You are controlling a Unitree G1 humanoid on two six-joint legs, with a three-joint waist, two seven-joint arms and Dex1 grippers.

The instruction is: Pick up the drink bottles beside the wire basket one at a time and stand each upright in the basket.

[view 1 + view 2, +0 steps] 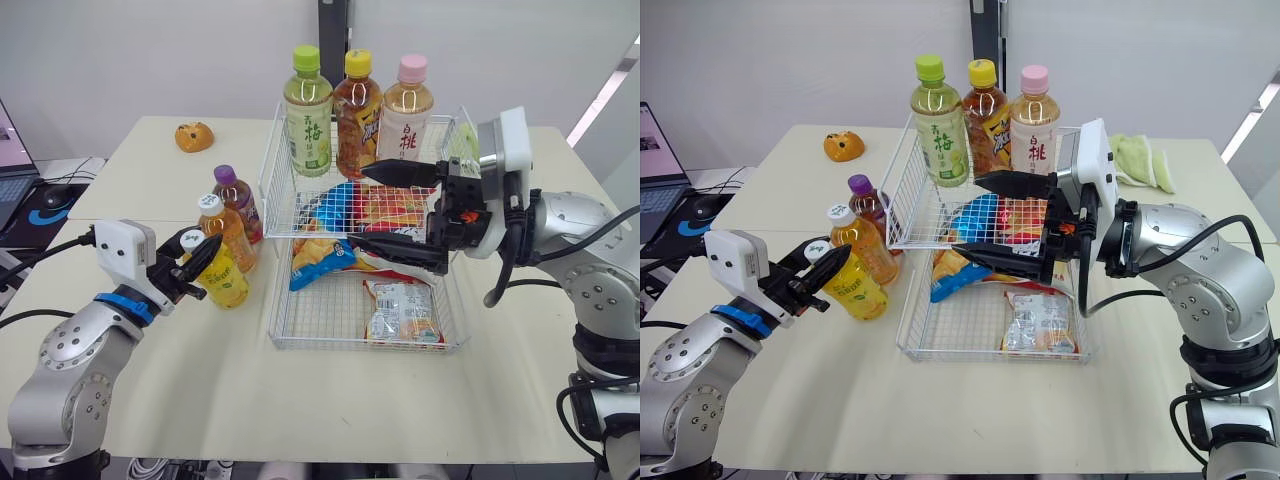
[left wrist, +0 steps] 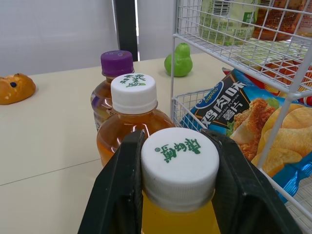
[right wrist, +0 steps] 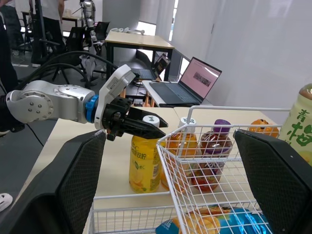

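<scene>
Left gripper [image 1: 200,255] clamped on cap [image 2: 179,163] of yellow bottle [image 1: 228,282], toward table's [image 1: 200,385] left edge, so it lifts upright. Right gripper [image 1: 358,206] gapes idle over wire basket [image 1: 330,347].

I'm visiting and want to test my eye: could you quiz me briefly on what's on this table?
1. How many bottles stand beside the wire basket?
2. True or false: the right gripper holds a bottle.
3. The left gripper grips which cap? A purple; B white, on the yellow drink bottle; C pink.
Key: 1 three; 2 false, its fingers are spread open over the basket; 3 B.
</scene>
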